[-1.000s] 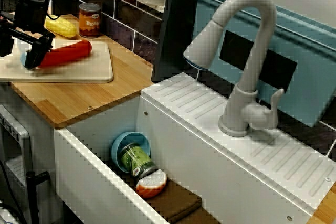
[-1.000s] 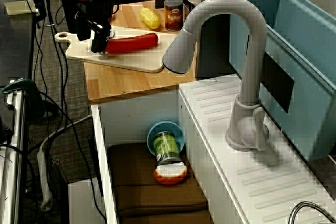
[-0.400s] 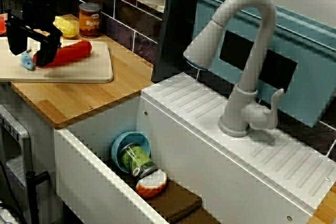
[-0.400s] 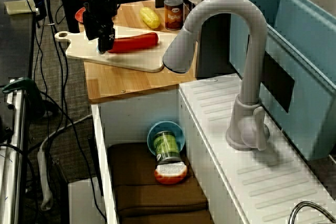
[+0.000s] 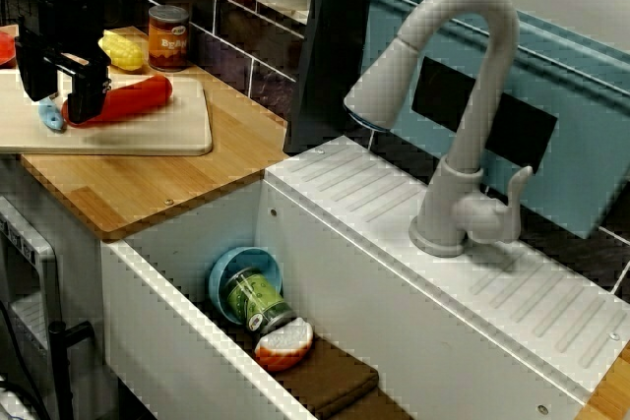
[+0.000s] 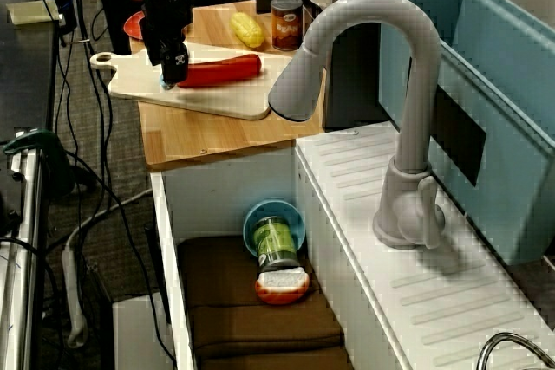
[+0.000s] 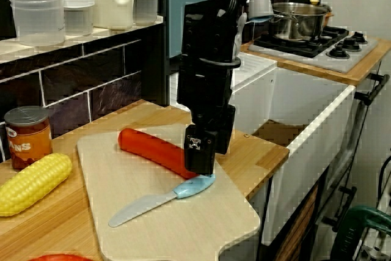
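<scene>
my gripper hangs with jaws spread wide and empty just above the blue handle of the knife, which lies flat on the cutting board beside the long red sausage.

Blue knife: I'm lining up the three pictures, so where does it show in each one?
View across the sink: far left, one end of the knife shows below the gripper, on the cutting board.
View from above the sink: upper left, a blue sliver under the gripper.
Close counter view: lower centre, nearly the whole knife on the board.
Shared landmark: the red sausage lying beside it.
</scene>
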Motion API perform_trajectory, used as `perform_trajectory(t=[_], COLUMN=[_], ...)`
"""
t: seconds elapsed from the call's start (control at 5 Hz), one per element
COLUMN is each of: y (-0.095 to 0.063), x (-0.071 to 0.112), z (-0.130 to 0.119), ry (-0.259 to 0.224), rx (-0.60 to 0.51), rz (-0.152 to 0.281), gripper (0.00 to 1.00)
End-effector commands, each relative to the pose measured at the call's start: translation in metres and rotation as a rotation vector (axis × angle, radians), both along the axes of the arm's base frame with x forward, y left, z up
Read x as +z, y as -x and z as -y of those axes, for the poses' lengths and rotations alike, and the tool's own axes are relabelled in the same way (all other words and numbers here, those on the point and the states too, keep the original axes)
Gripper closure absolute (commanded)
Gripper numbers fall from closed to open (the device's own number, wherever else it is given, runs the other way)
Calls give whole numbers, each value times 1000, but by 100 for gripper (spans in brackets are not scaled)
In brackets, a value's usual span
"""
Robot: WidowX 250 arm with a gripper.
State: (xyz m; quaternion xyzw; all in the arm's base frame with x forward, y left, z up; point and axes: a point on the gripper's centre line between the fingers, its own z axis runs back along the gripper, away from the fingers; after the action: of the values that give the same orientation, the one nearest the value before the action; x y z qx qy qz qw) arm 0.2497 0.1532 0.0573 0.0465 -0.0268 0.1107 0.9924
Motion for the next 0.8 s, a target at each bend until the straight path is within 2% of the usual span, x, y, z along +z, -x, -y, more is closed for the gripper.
perform_trajectory(t=[0.0,0.2,0.6], y=[-7,-13,-26], x=[14,16,14], z=[-5,-7,-10], ry=[-38,-28,-39], rx=[-71,-81,-94], rz=[72,81,80], gripper=[0,0,0])
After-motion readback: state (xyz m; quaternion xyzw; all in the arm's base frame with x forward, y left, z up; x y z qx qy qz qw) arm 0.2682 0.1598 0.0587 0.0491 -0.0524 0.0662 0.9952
